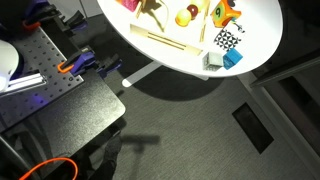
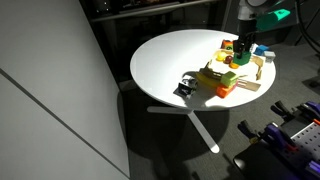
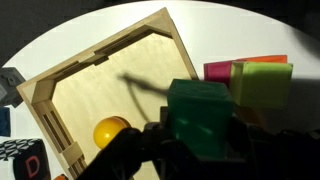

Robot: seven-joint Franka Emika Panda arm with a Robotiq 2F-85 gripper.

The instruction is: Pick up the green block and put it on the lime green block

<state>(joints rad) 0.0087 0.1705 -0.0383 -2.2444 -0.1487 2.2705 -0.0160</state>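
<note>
While the hand [image 3: 200, 142] was clamped on the green block [image 3: 198, 108], it probably needed centring squarely over the lime green block [image 3: 262, 82], then lowering gently before release.

A reddish letter, seemingly "D", and a black-and-white pattern show on the dark cube [image 3: 30, 160] in the wrist view.

Dim room, white table [image 2: 165, 65] brightly lit from above; hard shadows on tray [image 3: 110, 80]; wrist foreground blurred.
</note>
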